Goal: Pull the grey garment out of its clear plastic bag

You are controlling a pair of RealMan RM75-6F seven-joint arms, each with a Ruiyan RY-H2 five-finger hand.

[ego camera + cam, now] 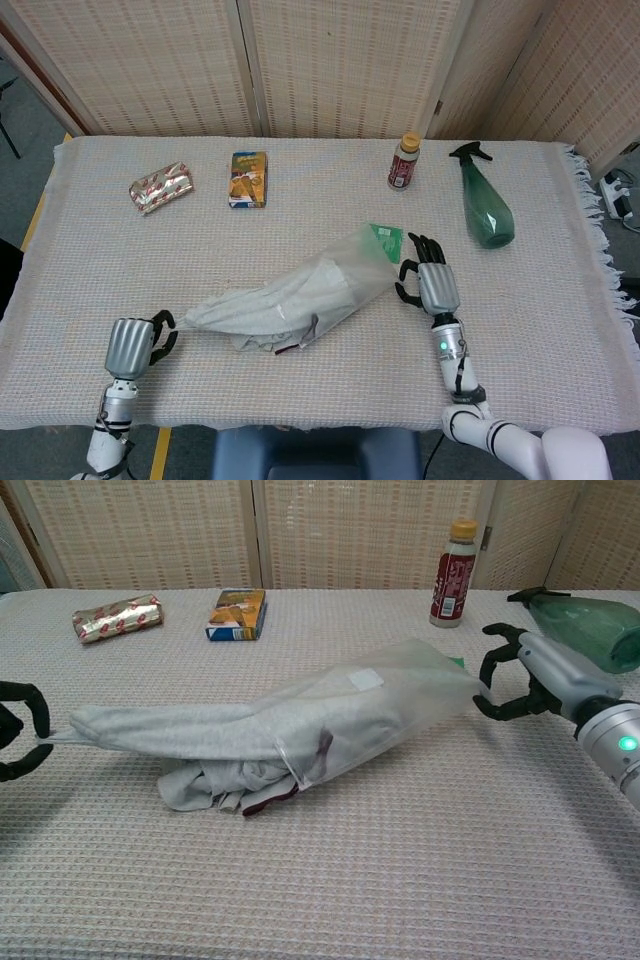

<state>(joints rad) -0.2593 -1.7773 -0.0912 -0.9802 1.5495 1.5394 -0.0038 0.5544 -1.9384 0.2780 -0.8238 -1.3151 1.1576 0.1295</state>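
The grey garment [250,310] [200,730] lies across the table's middle, its left part outside the clear plastic bag [345,270] [400,700] and its right part still inside. A bunched fold with a dark red trim spills from the bag's mouth. My left hand [135,345] [18,730] sits at the near left and pinches the garment's stretched-out tip. My right hand [430,280] [535,675] is at the bag's closed right end, thumb and fingers curled around its corner. A green packet lies partly under that end.
A green spray bottle [485,205] [585,625] lies just behind my right hand. A brown bottle [404,162] [455,572] stands at the back right. A small carton [248,178] [238,614] and a foil snack pack [160,187] [117,617] lie back left.
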